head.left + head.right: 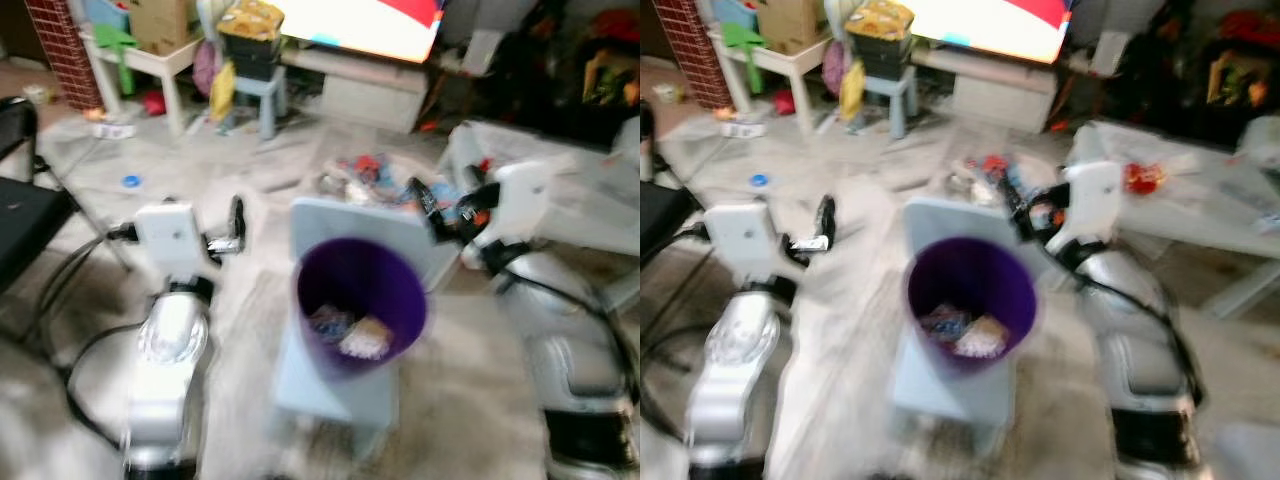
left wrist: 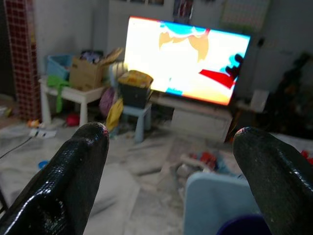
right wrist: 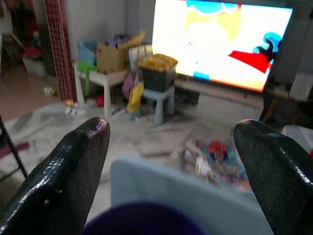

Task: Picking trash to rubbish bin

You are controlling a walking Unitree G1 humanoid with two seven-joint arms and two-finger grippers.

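A: Where is purple plastic rubbish bin (image 1: 358,298) seen?
B: On pale blue small chair (image 1: 340,390), btw. both arms; wrappers are seen inside.
A: Grippers?
B: Left gripper (image 2: 171,147) and right gripper (image 3: 173,144) are spread wide, nothing is held.

Purple bin on a pale blue chair

The rubbish bin (image 1: 358,300) is deep purple, holding multicoloured trash (image 1: 350,333); the chair (image 1: 345,385) under it is pale blue. Silver arms end in black fingers (image 2: 73,181). The screen (image 2: 183,58) glows white, yellow, blue and red. A red-checked column (image 1: 62,50) stands beside a white table (image 1: 150,60).
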